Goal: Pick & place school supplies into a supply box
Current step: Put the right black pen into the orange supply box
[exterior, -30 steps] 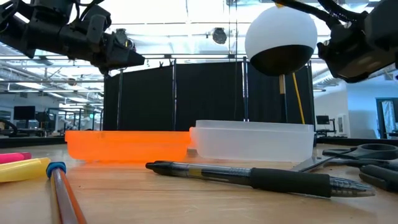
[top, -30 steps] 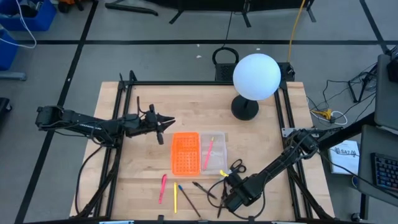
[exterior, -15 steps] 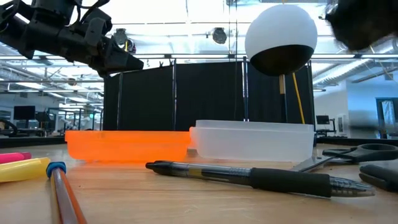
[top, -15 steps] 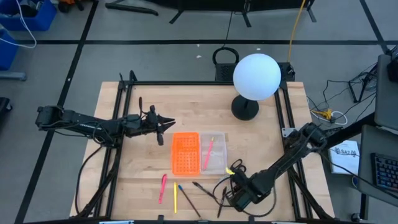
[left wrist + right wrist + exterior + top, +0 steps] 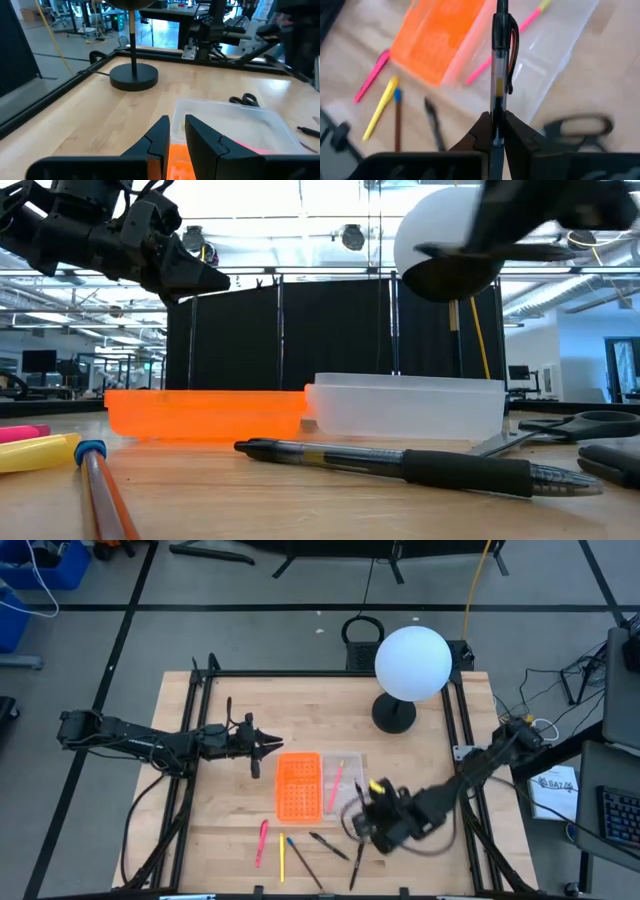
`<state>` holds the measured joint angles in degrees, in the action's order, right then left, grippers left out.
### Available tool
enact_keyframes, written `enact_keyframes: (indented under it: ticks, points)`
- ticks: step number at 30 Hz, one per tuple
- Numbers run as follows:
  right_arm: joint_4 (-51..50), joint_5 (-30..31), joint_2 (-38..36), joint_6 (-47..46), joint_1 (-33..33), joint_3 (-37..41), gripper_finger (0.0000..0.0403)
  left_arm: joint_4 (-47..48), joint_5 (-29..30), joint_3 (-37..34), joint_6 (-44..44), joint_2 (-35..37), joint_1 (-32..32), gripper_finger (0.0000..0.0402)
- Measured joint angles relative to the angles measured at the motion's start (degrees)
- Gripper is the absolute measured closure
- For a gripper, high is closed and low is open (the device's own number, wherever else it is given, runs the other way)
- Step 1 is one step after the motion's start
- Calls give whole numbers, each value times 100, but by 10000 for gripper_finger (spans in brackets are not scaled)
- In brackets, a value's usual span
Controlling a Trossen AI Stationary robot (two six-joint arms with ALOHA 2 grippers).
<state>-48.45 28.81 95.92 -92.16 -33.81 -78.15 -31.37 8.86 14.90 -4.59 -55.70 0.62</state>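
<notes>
Even, bright overhead light falls on the table [image 5: 240, 790], with only soft shadows. In the low view, ceiling lights [image 5: 300, 220] glare behind the white globe lamp [image 5: 445, 240], and the right arm [image 5: 560, 215] smears with motion blur. The right wrist view looks blurred throughout, perhaps from movement.

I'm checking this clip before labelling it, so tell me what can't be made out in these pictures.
- High view: the right gripper is motion-blurred, so what it holds is unreadable there; only the right wrist view shows a pen between its jaws.
- Low view: the clear tray's frosted wall hides its contents.
- Low view: the scissors are cut off by the picture's right edge.
- Left wrist view: the orange lid is mostly hidden behind the left gripper.
</notes>
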Motion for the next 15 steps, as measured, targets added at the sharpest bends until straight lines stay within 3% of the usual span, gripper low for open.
enact_keyframes:
  ticks: [4,9,15]
  points:
    - [176,-151,-61,569,768,0,383,56,-2,0,132,0,0,334]
    - [931,-863,-6,1245,1656,58,383,163,13,0,204,0,0,334]
    - [2307,-1834,-8,1503,2299,779,383,291,15,0,327,0,0,334]
